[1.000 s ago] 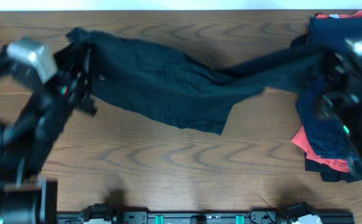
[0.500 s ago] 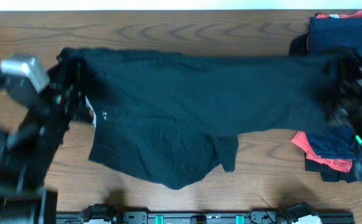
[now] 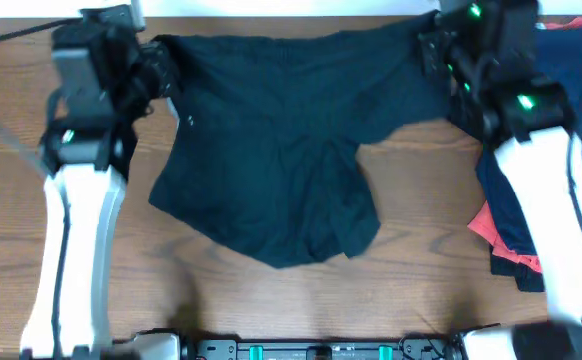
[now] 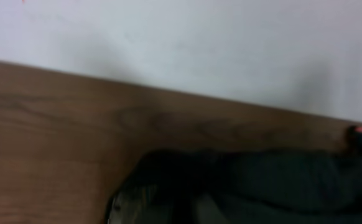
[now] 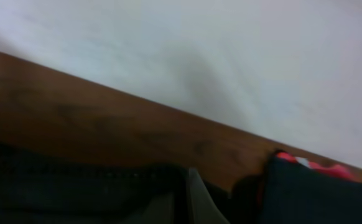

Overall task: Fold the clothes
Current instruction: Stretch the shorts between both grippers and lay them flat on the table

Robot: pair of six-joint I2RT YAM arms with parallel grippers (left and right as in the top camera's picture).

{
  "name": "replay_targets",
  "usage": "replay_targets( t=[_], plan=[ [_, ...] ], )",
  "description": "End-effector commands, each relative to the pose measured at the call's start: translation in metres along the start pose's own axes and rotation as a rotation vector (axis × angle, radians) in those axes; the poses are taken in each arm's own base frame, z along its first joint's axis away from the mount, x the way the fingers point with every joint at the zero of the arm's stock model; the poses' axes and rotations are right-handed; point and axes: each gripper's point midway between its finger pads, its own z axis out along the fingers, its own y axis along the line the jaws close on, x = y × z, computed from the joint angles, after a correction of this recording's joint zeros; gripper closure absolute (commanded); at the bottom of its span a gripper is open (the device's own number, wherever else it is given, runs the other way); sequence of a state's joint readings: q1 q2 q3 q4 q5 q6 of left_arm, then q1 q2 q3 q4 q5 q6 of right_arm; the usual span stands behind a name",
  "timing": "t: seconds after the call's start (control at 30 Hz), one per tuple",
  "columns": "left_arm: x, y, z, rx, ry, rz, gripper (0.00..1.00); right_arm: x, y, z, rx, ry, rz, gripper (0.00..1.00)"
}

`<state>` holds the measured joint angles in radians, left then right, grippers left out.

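Jointly, left pincer (image 3: 164, 78) and right pincer (image 3: 428, 52) hold shorts (image 3: 271, 150).

The overhead camera looks straight down on the brown wood-grain desk (image 3: 271, 300) from well above. The wrist cameras sit low and close behind the left hand (image 3: 163, 82) and right hand (image 3: 433, 45), facing the white wall (image 4: 199, 50) beyond; all three share the limp black cloth shorts (image 3: 271, 150).
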<state>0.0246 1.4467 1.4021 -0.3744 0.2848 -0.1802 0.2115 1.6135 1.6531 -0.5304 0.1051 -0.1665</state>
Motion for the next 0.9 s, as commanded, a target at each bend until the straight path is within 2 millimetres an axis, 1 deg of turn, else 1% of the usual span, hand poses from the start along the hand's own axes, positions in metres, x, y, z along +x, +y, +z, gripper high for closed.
replay_targets(
  t=[0.0,0.1,0.13,0.2,0.27,0.3,0.33,0.37,0.43,0.47,0.5,0.53,0.63,0.67,0.7,0.73,0.8,0.87],
  plan=[
    [0.009,0.015,0.037,-0.021,0.027,-0.007,0.94,0.022,-0.004,0.05,-0.026,0.037,0.012,0.99],
    [0.02,0.026,0.07,-0.025,0.046,-0.012,0.94,0.045,-0.006,0.101,-0.017,0.057,0.02,0.99],
    [0.023,0.029,0.079,-0.026,0.05,-0.013,0.94,0.052,-0.006,0.113,-0.015,0.064,0.021,0.99],
    [0.031,0.035,0.096,-0.029,0.059,-0.015,0.94,0.071,-0.006,0.145,-0.009,0.073,0.025,0.99],
    [0.038,0.04,0.109,-0.031,0.069,-0.017,0.94,0.086,-0.004,0.166,-0.008,0.079,0.027,0.99],
    [0.042,0.043,0.116,-0.033,0.075,-0.019,0.94,0.095,-0.003,0.18,-0.006,0.079,0.028,0.99],
    [0.045,0.045,0.121,-0.034,0.078,-0.019,0.94,0.099,-0.003,0.186,-0.005,0.079,0.029,0.98],
    [0.048,0.047,0.126,-0.035,0.082,-0.02,0.94,0.105,-0.002,0.194,-0.003,0.075,0.036,0.95],
    [0.05,0.049,0.133,-0.034,0.079,-0.019,0.94,0.112,0.0,0.207,0.0,0.062,0.057,0.81],
    [0.049,0.05,0.135,-0.033,0.072,-0.018,0.93,0.113,0.0,0.212,0.003,0.048,0.071,0.69],
    [0.048,0.05,0.137,-0.031,0.062,-0.015,0.89,0.111,0.0,0.215,0.007,0.031,0.087,0.51],
    [0.044,0.049,0.137,-0.029,0.047,-0.012,0.86,0.11,-0.001,0.216,0.008,0.022,0.095,0.45],
    [0.029,0.047,0.135,-0.024,-0.009,0.001,0.61,0.093,-0.004,0.212,0.016,-0.031,0.109,0.28],
    [0.025,0.045,0.134,-0.02,-0.025,0.005,0.51,0.086,-0.005,0.209,0.018,-0.045,0.11,0.24],
    [0.021,0.044,0.132,-0.017,-0.037,0.007,0.41,0.079,-0.006,0.204,0.015,-0.054,0.11,0.23],
    [0.017,0.042,0.129,-0.014,-0.047,0.01,0.27,0.068,-0.005,0.194,-0.005,-0.062,0.109,0.23],
    [0.014,0.04,0.125,-0.013,-0.052,0.011,0.01,0.056,-0.002,0.179,-0.042,-0.065,0.108,0.21],
    [0.012,0.039,0.121,-0.013,-0.051,0.01,0.02,0.043,0.003,0.154,-0.094,-0.055,0.107,0.16]
  ],
)
